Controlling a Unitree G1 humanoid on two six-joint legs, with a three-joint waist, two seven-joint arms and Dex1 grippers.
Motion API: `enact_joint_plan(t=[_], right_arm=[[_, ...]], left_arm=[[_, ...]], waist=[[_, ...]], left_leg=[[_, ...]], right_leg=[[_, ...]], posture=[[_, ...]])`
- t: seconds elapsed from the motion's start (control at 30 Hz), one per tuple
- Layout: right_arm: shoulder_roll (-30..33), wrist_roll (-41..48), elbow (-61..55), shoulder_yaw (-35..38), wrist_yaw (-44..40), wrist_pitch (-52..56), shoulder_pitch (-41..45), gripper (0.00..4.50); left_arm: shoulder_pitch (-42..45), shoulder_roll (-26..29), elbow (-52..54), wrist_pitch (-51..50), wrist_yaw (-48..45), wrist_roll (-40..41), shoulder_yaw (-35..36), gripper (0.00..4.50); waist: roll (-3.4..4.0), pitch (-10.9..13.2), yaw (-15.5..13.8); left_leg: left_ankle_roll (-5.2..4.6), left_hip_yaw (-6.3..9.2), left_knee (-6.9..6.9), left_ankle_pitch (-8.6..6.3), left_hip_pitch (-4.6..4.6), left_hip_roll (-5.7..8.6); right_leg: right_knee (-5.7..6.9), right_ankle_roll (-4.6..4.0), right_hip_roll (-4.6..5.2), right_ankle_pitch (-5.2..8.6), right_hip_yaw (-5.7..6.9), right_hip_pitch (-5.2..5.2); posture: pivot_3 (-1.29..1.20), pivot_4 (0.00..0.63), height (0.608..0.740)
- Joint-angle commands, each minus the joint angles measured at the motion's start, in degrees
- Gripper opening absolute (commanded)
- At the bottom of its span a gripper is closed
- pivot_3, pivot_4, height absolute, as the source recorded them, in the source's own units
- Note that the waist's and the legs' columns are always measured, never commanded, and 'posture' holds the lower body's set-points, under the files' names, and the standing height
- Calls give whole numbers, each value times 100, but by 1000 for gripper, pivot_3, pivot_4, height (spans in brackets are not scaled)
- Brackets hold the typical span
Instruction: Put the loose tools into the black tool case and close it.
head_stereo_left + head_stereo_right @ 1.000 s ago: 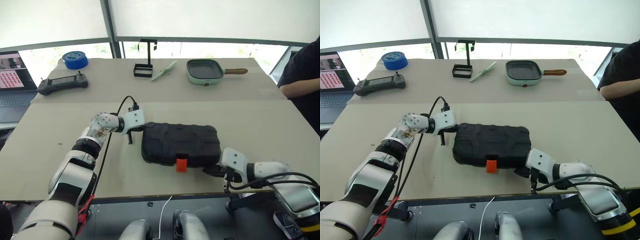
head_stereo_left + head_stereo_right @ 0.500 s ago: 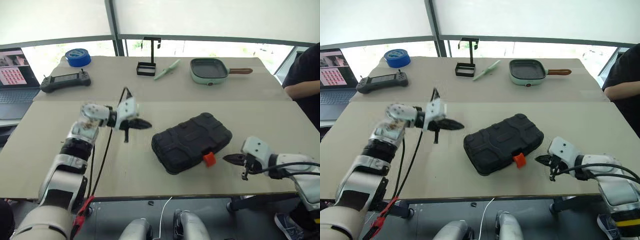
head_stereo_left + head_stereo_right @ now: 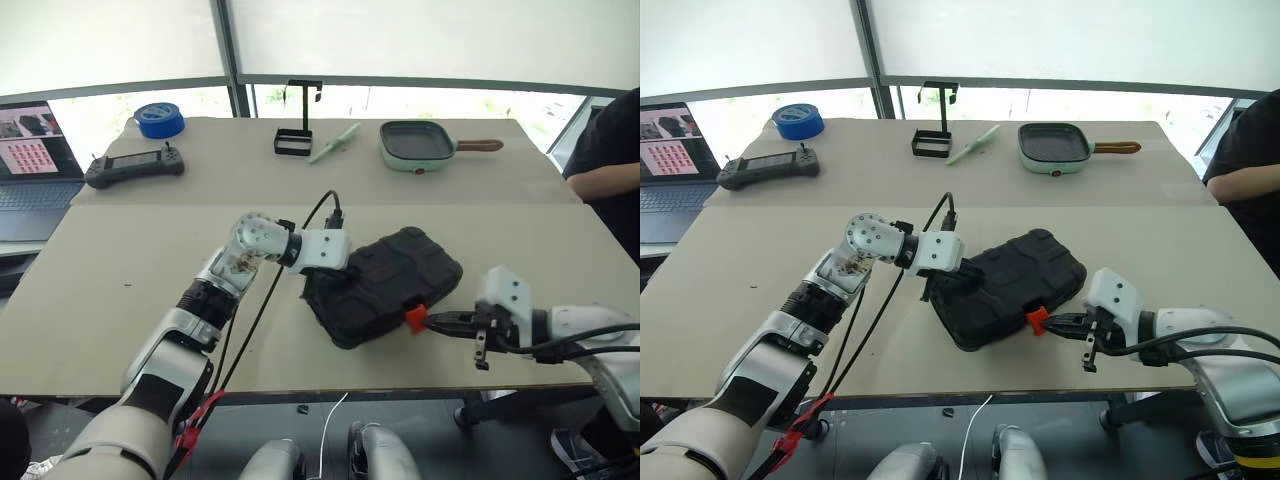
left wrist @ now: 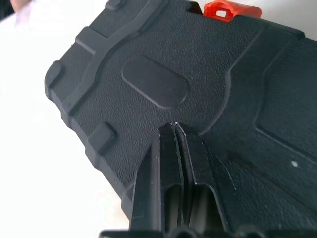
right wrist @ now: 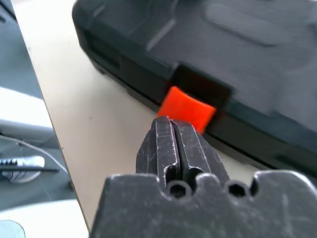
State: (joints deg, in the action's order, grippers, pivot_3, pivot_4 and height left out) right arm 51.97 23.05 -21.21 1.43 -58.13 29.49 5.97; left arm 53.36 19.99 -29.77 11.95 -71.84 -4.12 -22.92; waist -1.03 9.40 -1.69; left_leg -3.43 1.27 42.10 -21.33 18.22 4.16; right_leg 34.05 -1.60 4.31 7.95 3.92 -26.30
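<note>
Left gripper point(image 4: 174, 128) now on case point(image 3: 385, 285), case turned

- White and silver shells are being worn over black joints on both arms.
- A black cable is being looped along the left arm point(image 3: 215, 290); a red clip is being seen lower down.
- Scuffed black fingers point(image 5: 179, 148) are being shown above round screw holes.

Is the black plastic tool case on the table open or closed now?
Closed: the black plastic tool case lies flat with its lid down; whether its orange latch is locked, I cannot tell.
</note>
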Motion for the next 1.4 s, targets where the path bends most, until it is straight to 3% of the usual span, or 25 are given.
enact_joint_plan(t=[0.03,0.4,0.6,0.7,0.83,1.1,1.4], right_arm=[[-218,-505,291,-348,438,-65,239,0],[-469,-928,363,-430,693,-257,8,0],[73,596,-598,606,-242,489,-364,0],[70,1024,-550,992,-70,847,-56,0],[-77,717,-129,761,380,898,374,0],[-10,248,14,-37,412,851,537,0],[188,366,-470,424,483,911,-112,0]], left_arm=[[-166,-32,-38,-60,-122,-110,-188,134],[-86,-313,27,-99,-79,-18,-127,134],[43,-387,-87,-72,-71,-46,-72,134],[92,-377,-186,1,-75,-58,-54,134],[100,-381,-253,85,-72,-86,-69,134],[132,-397,-290,104,-68,-97,-61,134],[68,-383,-265,116,-44,-101,-64,134]], waist=[[0,0,4],[2,-2,-40],[3,-1,-53],[2,-1,-42],[1,-1,-50],[2,-2,-59],[2,-2,-62]], left_leg=[[0,0,-1,0,0,0],[0,-1,1,0,2,2],[0,1,-1,0,6,1],[-3,1,3,-1,2,1],[-8,1,2,-4,0,0],[-12,-1,3,-6,8,0],[-13,-1,6,-6,6,0]], right_leg=[[0,0,0,0,0,0],[0,0,-1,0,1,-2],[-1,0,-4,0,2,-4],[-2,0,-3,0,1,1],[-1,0,-2,0,0,2],[-4,1,-1,0,3,-2],[-2,2,0,1,2,-1]], posture=[[0,150,740],[0,150,740],[0,150,740],[0,150,740],[0,150,740],[0,150,740],[0,150,740]])
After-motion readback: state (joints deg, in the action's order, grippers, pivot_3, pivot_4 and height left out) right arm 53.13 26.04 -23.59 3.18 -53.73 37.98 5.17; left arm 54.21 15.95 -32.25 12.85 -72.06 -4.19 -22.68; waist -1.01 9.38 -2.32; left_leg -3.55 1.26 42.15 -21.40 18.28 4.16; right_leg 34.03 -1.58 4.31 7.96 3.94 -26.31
